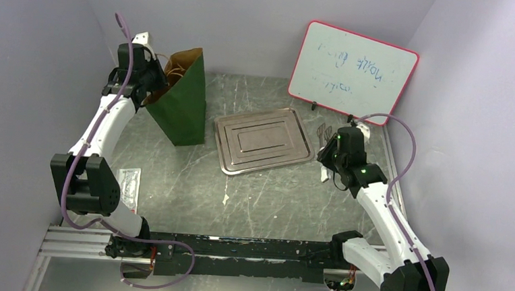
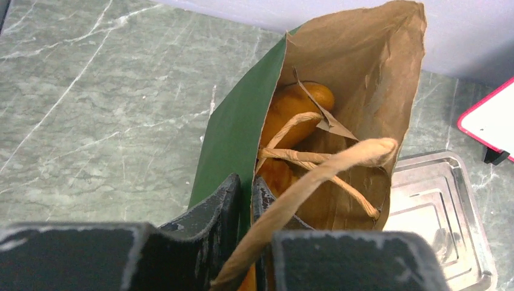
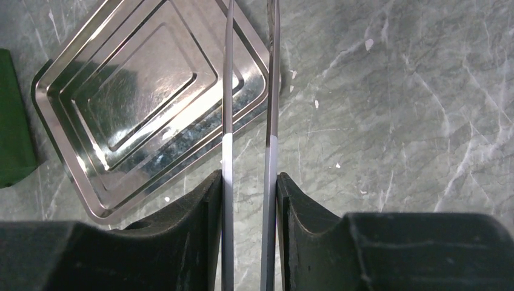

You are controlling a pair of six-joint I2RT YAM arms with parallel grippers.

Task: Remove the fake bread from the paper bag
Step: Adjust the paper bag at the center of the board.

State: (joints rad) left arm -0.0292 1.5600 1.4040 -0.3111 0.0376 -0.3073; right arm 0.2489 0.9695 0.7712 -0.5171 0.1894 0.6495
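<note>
The paper bag (image 1: 183, 104) stands upright at the back left, dark green outside and brown inside. My left gripper (image 1: 152, 78) is at its top rim. In the left wrist view the left gripper (image 2: 245, 185) is shut on the bag's green side wall (image 2: 236, 127), one finger outside and one inside. Orange-brown fake bread (image 2: 291, 109) lies inside the bag, partly hidden by the tan cord handles (image 2: 339, 160). My right gripper (image 3: 248, 182) is part open around the two arms of the metal tongs (image 3: 270, 91), held above the table by the tray's right edge (image 1: 325, 153).
A flat silver tray (image 1: 297, 117) lies mid-table, right of the bag. A whiteboard with a red rim (image 1: 354, 70) leans at the back right. A small clear packet (image 1: 129, 185) lies near the left arm. Walls close in on three sides.
</note>
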